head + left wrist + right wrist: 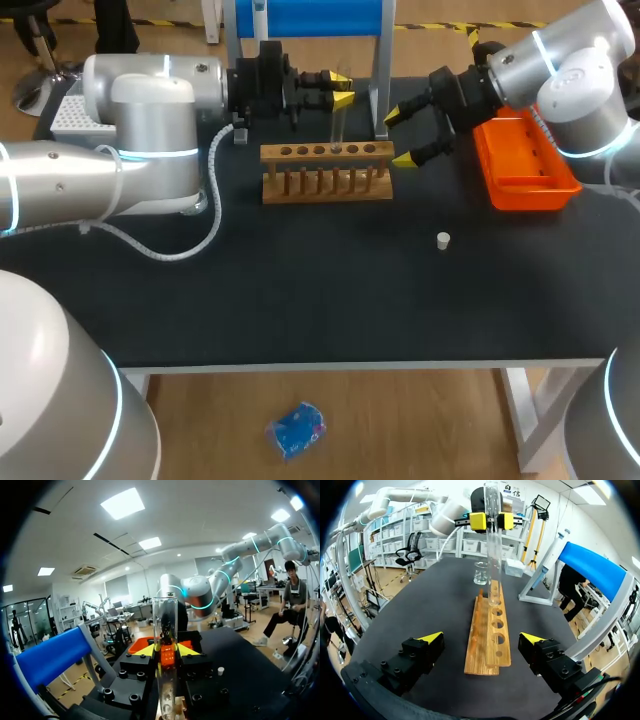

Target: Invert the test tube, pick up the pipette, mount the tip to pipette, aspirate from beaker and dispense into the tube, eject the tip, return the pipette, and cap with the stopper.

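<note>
A clear test tube (pixel 339 115) stands upright over the wooden rack (pixel 327 172), its lower end at one of the rack's holes. My left gripper (pixel 336 90) is shut on the tube's upper part, one yellow tip on each side. The left wrist view shows the test tube (pixel 165 625) between the fingers of the left gripper (pixel 167 652). My right gripper (pixel 404 136) stands open at the rack's right end, with nothing in it. In the right wrist view the right gripper (pixel 482 639) straddles the near end of the rack (pixel 490 645); ahead are the test tube (pixel 492 550) and the left gripper (pixel 491 521).
A small white stopper (pixel 443 239) lies right of the table's middle. An orange tray (pixel 525 165) sits at the right edge. The glass beaker (pixel 480 573) stands left of the rack. A blue pipette stand (pixel 310 18) is at the back, a white tip box (pixel 75 115) at far left.
</note>
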Available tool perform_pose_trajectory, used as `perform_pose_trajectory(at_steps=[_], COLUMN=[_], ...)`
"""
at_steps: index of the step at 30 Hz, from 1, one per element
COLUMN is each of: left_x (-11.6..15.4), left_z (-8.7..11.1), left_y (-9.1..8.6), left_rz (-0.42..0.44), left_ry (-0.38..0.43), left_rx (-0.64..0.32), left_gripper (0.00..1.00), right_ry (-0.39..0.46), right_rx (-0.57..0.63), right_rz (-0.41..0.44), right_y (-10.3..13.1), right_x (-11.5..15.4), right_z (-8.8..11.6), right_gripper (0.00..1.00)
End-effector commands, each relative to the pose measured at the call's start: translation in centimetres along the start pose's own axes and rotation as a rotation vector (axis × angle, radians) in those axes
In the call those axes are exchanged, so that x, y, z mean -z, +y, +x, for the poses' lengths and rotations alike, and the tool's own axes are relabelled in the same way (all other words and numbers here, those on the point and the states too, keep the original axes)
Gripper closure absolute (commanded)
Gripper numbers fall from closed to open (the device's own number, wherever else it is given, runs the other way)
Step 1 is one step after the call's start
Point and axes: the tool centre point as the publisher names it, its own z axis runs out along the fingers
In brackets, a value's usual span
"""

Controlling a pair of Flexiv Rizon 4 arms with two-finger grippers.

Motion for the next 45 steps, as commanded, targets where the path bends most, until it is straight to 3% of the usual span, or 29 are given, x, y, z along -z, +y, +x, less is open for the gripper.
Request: perform_pose_trajectory(at_steps=[1,45], left_x=[-0.2,-0.8], left_z=[-0.5,-1.2], left_y=[0.5,3.3], left_rz=[-0.001,-0.005], left_ry=[0.002,-0.005], left_rx=[-0.003,0.042], left_gripper=[1.00,1.00], right_ry=[0.004,0.004], right_rx=[0.001,0.001], right_rz=[-0.001,-0.001], right_y=[-0.1,-0.1], right_x=[0.0,0.0], right_z=[-0.2,-0.2], right_gripper=[0.00,0.00])
